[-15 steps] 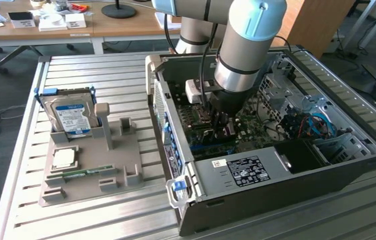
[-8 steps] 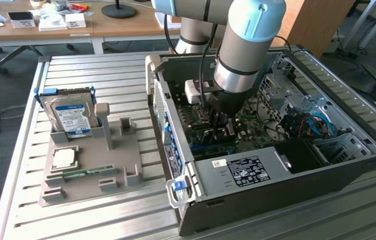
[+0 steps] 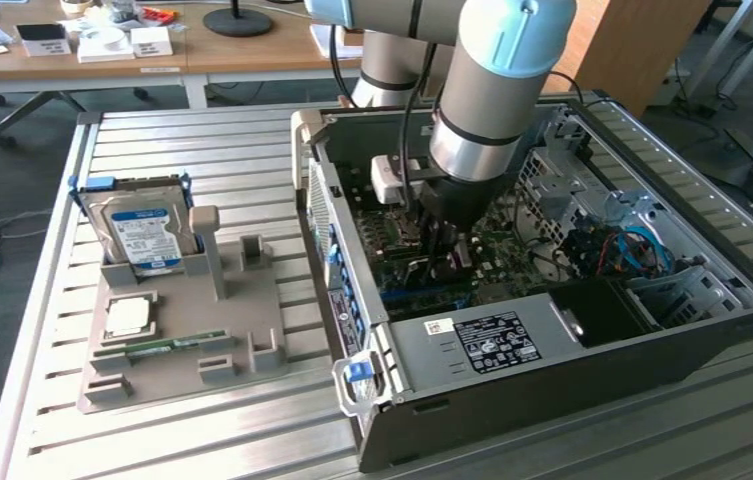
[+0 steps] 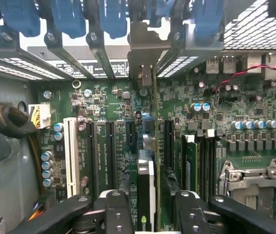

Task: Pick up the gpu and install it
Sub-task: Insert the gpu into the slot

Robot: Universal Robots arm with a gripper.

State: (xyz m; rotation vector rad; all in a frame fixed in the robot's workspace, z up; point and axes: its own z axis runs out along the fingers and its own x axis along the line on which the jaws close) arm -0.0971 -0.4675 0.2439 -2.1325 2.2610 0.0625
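The arm (image 3: 483, 90) reaches straight down into the open computer case (image 3: 696, 330), which lies on its side on the slatted metal surface (image 3: 189, 420). Its grey and pale-blue wrist stands nearly upright above the motherboard (image 3: 510, 250), and the black hand (image 3: 440, 255) at its end points down among the expansion slots.

In the wrist view the hand (image 4: 147, 204) shows two black fingers (image 4: 116, 209), one to either side of the gpu (image 4: 147, 190). The gpu stands on edge, upright in a slot on the motherboard (image 4: 104, 97), with its silver bracket (image 4: 145, 48) up against the row of slot openings at the case's back wall. A sliver of gap shows between each finger and the card, so the jaws stand parted around it rather than clamped; the fingers sit just beside the card's faces.

Memory sticks (image 4: 189, 161) stand in their slots just beside the gpu, and the processor socket (image 4: 255, 183) lies beyond them.

On the exterior view's left, well apart from the case, a grey holder tray (image 3: 176, 330) rests on the surface. A hard drive (image 3: 140, 235) with a blue-white label stands upright in it, and a small green memory stick (image 3: 173, 344) stands on its long edge near the tray's front.
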